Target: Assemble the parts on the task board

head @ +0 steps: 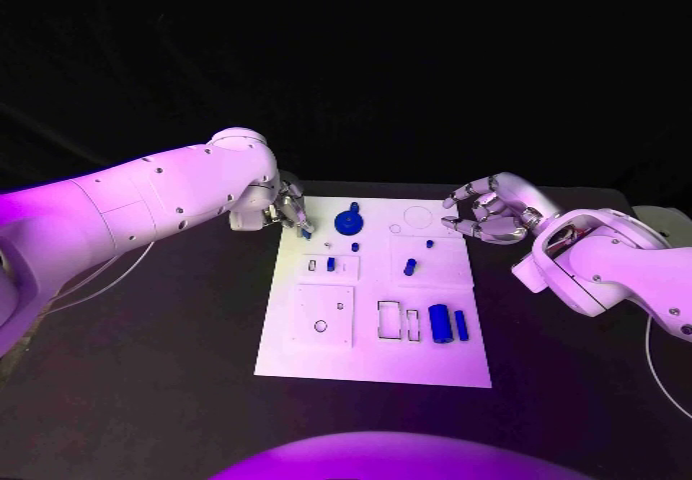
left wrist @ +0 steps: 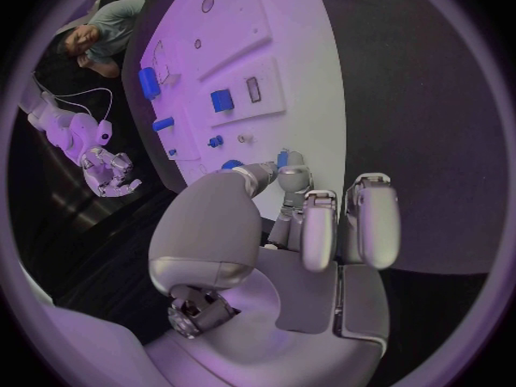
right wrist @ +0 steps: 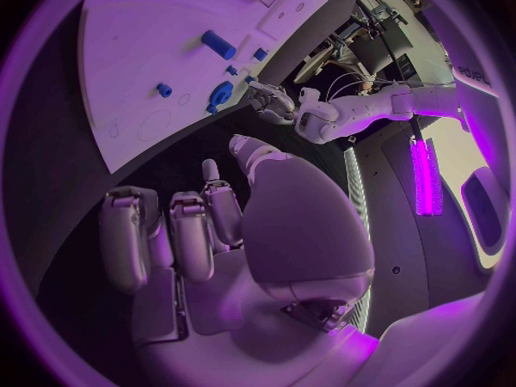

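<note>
The white task board (head: 289, 350) lies in the middle of the black table. On it are a round blue part (head: 348, 222), small blue pegs (head: 330, 264) (head: 410, 266) and two blue blocks (head: 438, 324) (head: 462, 324) beside empty slots (head: 389, 320). My left hand (head: 289, 212) hovers at the board's far left corner and pinches a small blue part (left wrist: 283, 158) between thumb and finger. My right hand (head: 483, 215) hangs over the board's far right edge with fingers loosely bent and apart, holding nothing. The right wrist view shows the board (right wrist: 129, 77) beyond that hand (right wrist: 215, 232).
A raised white square with a small hole (head: 320, 326) sits on the board's near left. Thin cables (head: 87, 285) run over the table under my left arm. A pale object (head: 656, 215) stands at the table's far right edge.
</note>
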`<action>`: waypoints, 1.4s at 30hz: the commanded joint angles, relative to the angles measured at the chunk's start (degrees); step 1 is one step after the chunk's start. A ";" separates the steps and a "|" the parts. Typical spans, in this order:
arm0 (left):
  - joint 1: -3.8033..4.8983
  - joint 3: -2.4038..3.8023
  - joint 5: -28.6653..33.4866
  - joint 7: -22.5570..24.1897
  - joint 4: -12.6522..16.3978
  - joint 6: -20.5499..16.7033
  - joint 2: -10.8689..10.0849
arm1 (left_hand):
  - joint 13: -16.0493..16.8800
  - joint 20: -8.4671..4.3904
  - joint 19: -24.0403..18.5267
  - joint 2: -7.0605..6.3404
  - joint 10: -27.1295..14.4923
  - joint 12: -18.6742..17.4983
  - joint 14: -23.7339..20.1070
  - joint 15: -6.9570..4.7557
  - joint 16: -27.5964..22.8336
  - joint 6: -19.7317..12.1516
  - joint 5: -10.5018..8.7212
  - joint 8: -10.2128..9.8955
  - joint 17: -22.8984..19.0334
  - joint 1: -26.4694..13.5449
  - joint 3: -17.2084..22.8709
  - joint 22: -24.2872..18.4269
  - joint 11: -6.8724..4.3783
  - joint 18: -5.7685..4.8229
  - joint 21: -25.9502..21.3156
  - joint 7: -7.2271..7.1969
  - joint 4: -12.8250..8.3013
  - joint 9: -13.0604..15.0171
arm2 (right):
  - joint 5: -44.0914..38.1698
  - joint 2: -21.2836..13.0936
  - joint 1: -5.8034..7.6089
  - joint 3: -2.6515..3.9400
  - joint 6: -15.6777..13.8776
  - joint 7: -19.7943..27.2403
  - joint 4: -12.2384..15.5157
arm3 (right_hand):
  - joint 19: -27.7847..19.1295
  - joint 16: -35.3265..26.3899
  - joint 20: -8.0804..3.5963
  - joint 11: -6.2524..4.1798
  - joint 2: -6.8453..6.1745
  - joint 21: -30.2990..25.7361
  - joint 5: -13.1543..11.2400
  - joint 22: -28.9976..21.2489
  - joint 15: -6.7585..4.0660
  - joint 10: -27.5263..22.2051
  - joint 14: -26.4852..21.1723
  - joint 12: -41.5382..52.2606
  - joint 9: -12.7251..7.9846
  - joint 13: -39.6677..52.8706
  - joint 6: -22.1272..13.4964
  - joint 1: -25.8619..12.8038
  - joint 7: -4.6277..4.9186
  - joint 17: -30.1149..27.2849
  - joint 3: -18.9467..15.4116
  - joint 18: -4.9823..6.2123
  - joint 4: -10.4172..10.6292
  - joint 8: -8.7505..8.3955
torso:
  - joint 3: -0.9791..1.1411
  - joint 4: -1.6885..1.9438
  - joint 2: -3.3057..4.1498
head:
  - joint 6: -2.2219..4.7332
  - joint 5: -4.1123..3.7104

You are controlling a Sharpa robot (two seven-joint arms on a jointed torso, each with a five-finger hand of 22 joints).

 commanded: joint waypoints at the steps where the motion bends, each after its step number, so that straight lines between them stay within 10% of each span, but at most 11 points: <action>1: 0.01 0.01 2.54 0.61 -0.02 -2.21 -0.01 | -0.07 -0.17 0.07 0.31 0.46 0.40 6.01 -0.35 0.30 0.15 0.17 1.35 14.97 1.06 4.01 1.23 -0.29 -0.27 0.31 -0.34 -2.15 0.88 | -0.63 -0.01 -0.03 0.00 0.64 0.44 0.03 | 2.13 -0.24 -0.57 -0.18 -0.10 -0.33 -0.09 9.69 -0.25 0.07 5.29 -0.08 -0.09 3.65 -0.21 -0.47 -0.07 12.53 0.24 0.59 0.18 0.22 | -0.01 0.00 0.00 | -0.05 0.02; 13: 0.02 0.13 7.82 0.54 3.23 -4.35 -2.72 | 0.37 -0.30 0.03 -0.99 1.50 1.24 5.85 -0.52 0.01 -0.56 0.22 4.68 14.45 -2.55 12.04 1.25 -0.54 -0.26 0.25 -0.62 -5.79 2.46 | -0.93 -0.11 -0.03 0.00 0.76 0.36 0.04 | 2.09 -0.26 -0.57 -0.19 -0.10 -0.40 -0.07 9.65 -0.25 0.05 5.28 -0.10 -0.09 3.62 -0.21 -0.46 -0.08 12.49 0.25 0.60 0.18 0.23 | 0.05 0.12 -0.10 | 0.00 0.14; 23: 0.00 0.29 8.75 1.18 15.51 -11.27 -9.95 | 1.64 -0.63 0.46 -2.53 3.17 2.59 5.80 -0.89 -0.08 -0.35 0.90 6.99 14.28 -6.61 18.54 1.98 -0.98 -0.41 0.65 -1.03 -9.74 2.95 | -0.97 -0.27 -0.03 0.00 0.73 0.32 0.12 | 2.09 -0.26 -0.58 -0.19 -0.16 -0.41 0.05 9.64 -0.26 0.07 5.28 -0.08 -0.11 3.63 -0.22 -0.43 -0.08 12.48 0.27 0.60 0.14 0.26 | 0.06 0.08 -0.03 | 0.03 0.54; 42: -3.82 -0.15 -3.39 3.07 26.69 -20.59 -16.26 | 3.99 -1.19 1.52 -5.02 5.70 4.31 6.05 -1.51 0.37 1.68 3.38 8.13 15.10 -9.39 23.45 3.98 -1.73 -0.85 1.87 -1.79 -12.41 2.29 | -0.97 -0.17 -0.04 -0.01 0.70 0.40 0.02 | 2.09 -0.26 -0.58 -0.19 -0.16 -0.41 0.05 9.64 -0.26 0.07 5.28 -0.08 -0.11 3.63 -0.22 -0.43 -0.08 12.48 0.27 0.60 0.14 0.26 | -0.14 0.12 -0.01 | -0.49 1.06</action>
